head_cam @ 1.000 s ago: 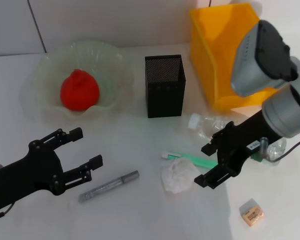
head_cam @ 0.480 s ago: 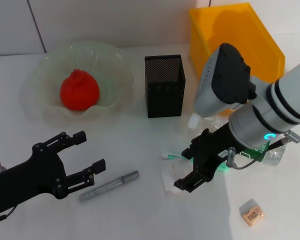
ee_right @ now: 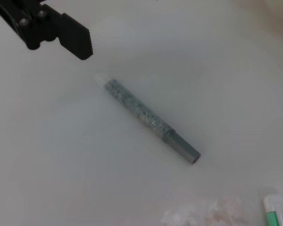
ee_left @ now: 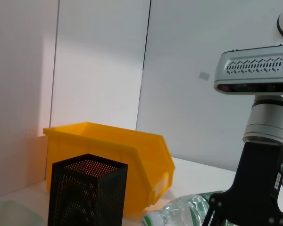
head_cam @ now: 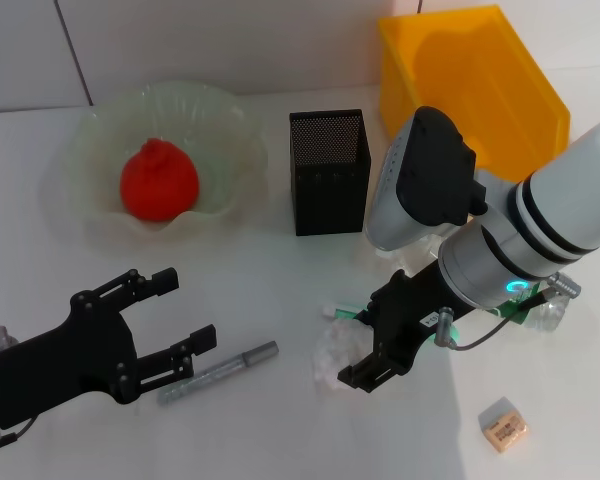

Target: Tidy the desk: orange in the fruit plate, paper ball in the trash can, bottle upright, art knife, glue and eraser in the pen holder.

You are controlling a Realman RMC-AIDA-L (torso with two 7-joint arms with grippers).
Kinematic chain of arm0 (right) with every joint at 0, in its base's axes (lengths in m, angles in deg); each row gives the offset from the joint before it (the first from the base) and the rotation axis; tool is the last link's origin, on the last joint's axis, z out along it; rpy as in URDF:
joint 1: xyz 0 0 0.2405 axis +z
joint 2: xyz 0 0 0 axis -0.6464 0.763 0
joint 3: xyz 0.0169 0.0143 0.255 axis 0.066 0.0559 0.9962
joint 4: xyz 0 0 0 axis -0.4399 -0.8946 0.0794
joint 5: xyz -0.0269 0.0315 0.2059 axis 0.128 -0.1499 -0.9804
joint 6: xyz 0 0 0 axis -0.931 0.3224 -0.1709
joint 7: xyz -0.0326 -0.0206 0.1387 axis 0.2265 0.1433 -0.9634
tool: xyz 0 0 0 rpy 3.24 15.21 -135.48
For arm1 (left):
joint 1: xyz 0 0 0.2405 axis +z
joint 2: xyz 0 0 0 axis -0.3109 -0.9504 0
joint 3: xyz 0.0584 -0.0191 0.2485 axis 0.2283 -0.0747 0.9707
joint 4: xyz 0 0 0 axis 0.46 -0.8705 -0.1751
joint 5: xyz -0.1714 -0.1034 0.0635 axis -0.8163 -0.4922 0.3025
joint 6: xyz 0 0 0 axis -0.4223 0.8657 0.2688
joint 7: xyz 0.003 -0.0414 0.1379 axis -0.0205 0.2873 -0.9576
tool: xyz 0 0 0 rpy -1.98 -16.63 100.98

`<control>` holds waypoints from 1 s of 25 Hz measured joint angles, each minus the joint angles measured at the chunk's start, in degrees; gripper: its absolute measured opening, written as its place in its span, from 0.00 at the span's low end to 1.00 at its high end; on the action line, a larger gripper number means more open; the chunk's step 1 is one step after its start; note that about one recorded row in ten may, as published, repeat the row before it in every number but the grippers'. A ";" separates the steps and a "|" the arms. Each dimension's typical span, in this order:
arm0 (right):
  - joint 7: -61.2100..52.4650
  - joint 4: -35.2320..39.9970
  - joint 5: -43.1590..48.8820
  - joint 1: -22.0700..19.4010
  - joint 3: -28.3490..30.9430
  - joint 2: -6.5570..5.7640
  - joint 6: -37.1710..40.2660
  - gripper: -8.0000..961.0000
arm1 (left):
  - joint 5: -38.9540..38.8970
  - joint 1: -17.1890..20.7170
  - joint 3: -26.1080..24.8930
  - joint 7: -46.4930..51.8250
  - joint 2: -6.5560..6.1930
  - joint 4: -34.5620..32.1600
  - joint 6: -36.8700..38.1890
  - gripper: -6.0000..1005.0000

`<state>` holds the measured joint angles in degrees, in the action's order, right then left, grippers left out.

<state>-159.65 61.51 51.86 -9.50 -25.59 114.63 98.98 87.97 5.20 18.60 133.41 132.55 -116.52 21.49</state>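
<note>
1. Yellow trash can (head_cam: 470, 90) stands behind and right of the paper ball (head_cam: 332, 352).
2. Right gripper (head_cam: 375, 340), fingers spread, hangs directly over the paper ball.
3. Left gripper (head_cam: 170, 320), fingers apart, hovers left of the paper ball, beside the art knife (head_cam: 218, 373).

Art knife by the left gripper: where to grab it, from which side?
Grip the art knife mid-barrel from straight above, fingers across its narrow width. It lies flat on the desk, angled, with bare space along both long sides; the open left gripper sits just beside it.
</note>
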 joint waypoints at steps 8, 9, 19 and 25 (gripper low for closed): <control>-0.12 -0.78 -0.07 0.10 0.11 -0.07 -0.44 0.63 | 0.01 0.00 0.08 0.04 0.00 0.12 -0.01 0.81; -0.17 -0.32 -0.14 -0.04 0.31 -0.07 -0.33 0.59 | 0.00 0.00 0.08 0.04 0.00 0.18 -0.01 0.81; -4.19 17.38 0.09 -4.25 18.25 -0.26 5.13 0.47 | 0.00 -0.23 0.15 0.05 -0.09 0.51 -0.01 0.81; -3.46 21.41 0.15 -4.84 32.07 -0.46 1.69 0.43 | 0.04 -0.34 0.68 -0.01 -0.03 0.52 -0.01 0.81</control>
<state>-163.11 82.92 52.01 -14.33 6.48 114.18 100.66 88.02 4.85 19.28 133.40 132.52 -116.00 21.48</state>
